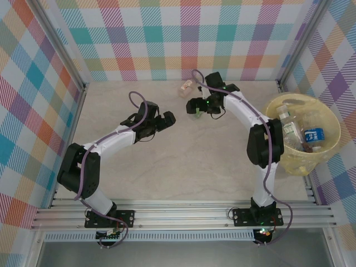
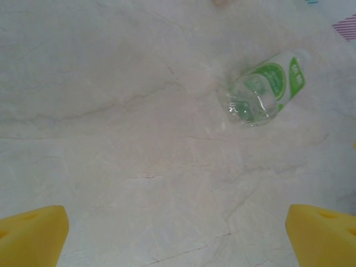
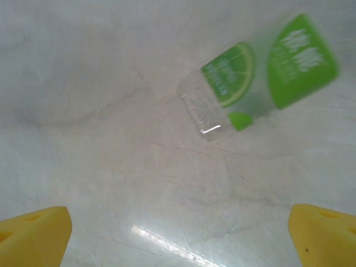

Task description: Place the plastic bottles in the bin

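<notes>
Plaid walls box in a pale marbled table. The left gripper hangs over bare table, jaws spread and empty. A brown bottle lies near the far wall. A green bottle lies below the right gripper, whose jaws are also spread and empty. Far right, the bin holds several bottles.

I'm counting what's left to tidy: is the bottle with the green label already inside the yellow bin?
No, the green-label bottle rests on the table, outside the bin.

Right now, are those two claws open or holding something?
Left gripper: open, holding nothing.
Right gripper: open, holding nothing.
</notes>
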You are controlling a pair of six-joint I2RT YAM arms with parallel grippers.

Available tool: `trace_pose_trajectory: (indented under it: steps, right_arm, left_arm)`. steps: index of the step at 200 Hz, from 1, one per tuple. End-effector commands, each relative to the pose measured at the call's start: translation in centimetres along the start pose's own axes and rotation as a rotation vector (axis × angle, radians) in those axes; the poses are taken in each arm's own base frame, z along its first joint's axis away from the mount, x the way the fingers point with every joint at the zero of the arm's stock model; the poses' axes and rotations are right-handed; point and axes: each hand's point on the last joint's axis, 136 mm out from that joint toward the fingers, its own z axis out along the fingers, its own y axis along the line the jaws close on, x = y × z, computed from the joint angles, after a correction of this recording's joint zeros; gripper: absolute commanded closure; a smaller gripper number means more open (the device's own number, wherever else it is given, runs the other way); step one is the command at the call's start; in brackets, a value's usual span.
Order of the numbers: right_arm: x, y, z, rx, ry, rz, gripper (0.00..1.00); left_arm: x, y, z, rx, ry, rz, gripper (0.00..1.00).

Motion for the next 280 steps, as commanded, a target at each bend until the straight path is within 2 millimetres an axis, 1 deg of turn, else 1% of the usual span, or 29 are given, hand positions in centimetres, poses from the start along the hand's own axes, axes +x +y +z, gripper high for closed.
trace_pose_trajectory:
  steps: [1, 12, 27, 37, 50, 59, 85, 110, 135, 153, 177, 192, 207, 215, 228, 252, 257, 260, 262, 276, 280]
  right_arm:
    - [-3.0, -1.3, 2.3, 0.068, -0.115, 0.216, 0.0]
    - [-3.5, -2.0, 3.5, 0.107, -0.123, 0.263, 0.0]
    - [-4.4, -2.4, 4.9, 0.132, -0.146, 0.328, 0.0]
    - [-4.7, -3.4, 5.5, 0.212, -0.154, 0.374, 0.0]
    - [-5.1, -4.3, 5.9, 0.312, -0.155, 0.386, 0.0]
    - [-5.0, -4.8, 6.5, 0.361, -0.151, 0.407, 0.0]
    - [-5.1, -5.0, 8.4, 0.381, -0.146, 0.425, 0.0]
    - [-4.4, -6.0, 9.7, 0.437, -0.138, 0.44, 0.0]
    - [-3.7, -6.2, 11.1, 0.437, -0.111, 0.436, 0.0]
    - [-3.4, -6.6, 11.8, 0.449, -0.1, 0.432, 0.04]
    - [-3.6, -6.8, 11.8, 0.46, -0.112, 0.417, 0.13]
    - [-3.9, -6.7, 11.4, 0.455, -0.122, 0.404, 0.2]
    - [-4.5, -6.1, 10.8, 0.42, -0.148, 0.383, 0.28]
    - [-4.9, -5.4, 10.3, 0.38, -0.173, 0.357, 0.31]
    - [-5.5, -4.8, 9.1, 0.339, -0.234, 0.34, 0.36]
    - [-6.7, -3.6, 5.7, 0.288, -0.329, 0.276, 0.44]
    - [-7.0, -3.1, 4.6, 0.275, -0.347, 0.255, 0.46]
    - [-7.1, -3.0, 4.3, 0.27, -0.352, 0.246, 0.46]
    - [-7.2, -2.7, 3.7, 0.262, -0.362, 0.234, 0.47]
    - [-7.5, -1.1, 1.1, 0.206, -0.397, 0.167, 0.48]
    - [-7.7, -0.6, 0.0, 0.187, -0.412, 0.15, 0.48]
  left_arm:
    - [-0.4, -0.4, 0.3, 0.03, -0.004, -0.004, 0.0]
    - [-0.4, -0.2, 0.3, 0.024, -0.001, -0.007, 0.0]
    - [-0.3, 0.1, 0.1, 0.013, -0.004, -0.009, 0.0]
    - [-0.3, 0.4, 0.0, 0.002, -0.009, -0.007, 0.0]
    - [-0.3, 0.7, -0.1, -0.013, -0.014, -0.004, 0.0]
    - [-0.3, 0.8, -0.2, -0.018, -0.016, -0.004, 0.0]
    - [-0.1, 0.9, -0.1, -0.02, -0.012, -0.001, 0.0]
    - [0.0, 1.1, -0.1, -0.025, -0.009, -0.002, 0.0]
    - [-0.1, 1.2, 0.0, -0.032, -0.011, 0.001, 0.0]
    - [0.0, 1.2, 0.1, -0.031, -0.007, 0.002, 0.0]
    - [0.1, 1.2, 0.2, -0.029, -0.002, -0.002, 0.0]
    - [0.1, 1.2, 0.2, -0.03, -0.003, -0.003, 0.0]
    - [0.1, 1.1, 0.2, -0.028, -0.003, -0.002, 0.0]
    - [0.0, 1.1, 0.1, -0.027, -0.004, -0.002, 0.0]
    - [0.0, 1.1, 0.2, -0.027, -0.005, -0.004, 0.0]
    - [0.0, 0.9, 0.1, -0.021, -0.003, -0.005, 0.0]
    - [-0.1, 0.9, 0.1, -0.019, -0.004, -0.005, 0.0]
    - [-0.1, 0.8, 0.1, -0.018, -0.004, -0.008, 0.0]
    - [-0.1, 0.8, 0.1, -0.017, -0.004, -0.008, 0.0]
    - [-0.1, 0.6, 0.1, -0.009, -0.003, -0.008, 0.0]
    - [-0.1, 0.6, 0.2, -0.008, -0.002, -0.008, 0.0]
